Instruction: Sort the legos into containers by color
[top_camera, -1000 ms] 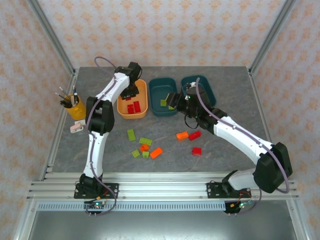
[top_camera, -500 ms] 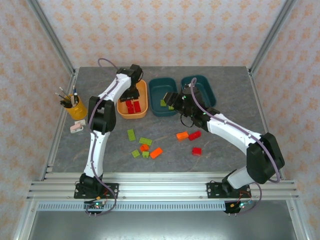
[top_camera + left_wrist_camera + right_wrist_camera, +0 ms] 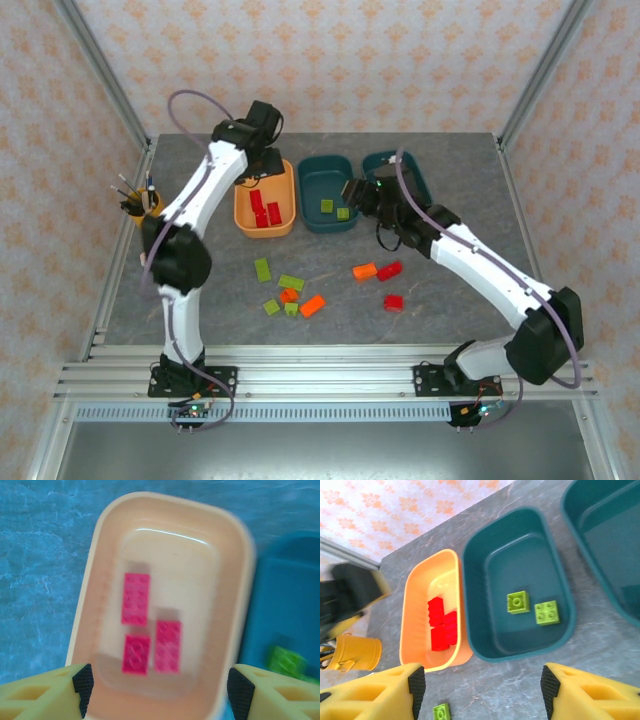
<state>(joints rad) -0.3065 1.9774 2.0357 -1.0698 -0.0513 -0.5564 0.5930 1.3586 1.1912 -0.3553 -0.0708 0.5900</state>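
Grey table (image 3: 450, 325) carries 3 containers (image 3: 322, 186), loose legos (image 3: 312, 305), yellow cup (image 3: 355, 652).

Glossy plastic orange tub (image 3: 170, 502), smooth plastic red bricks (image 3: 136, 599), matt marbled grey tabletop (image 3: 400, 332)

Top view looks down from behind — both closer wrist views share the orange tub (image 3: 170, 545).

Directly beneath the left gripper (image 3: 161, 690), three bricks (image 3: 136, 599) lie in a tub (image 3: 90, 595), two seemingly touching; a second tub (image 3: 285, 605) sits just to the right.
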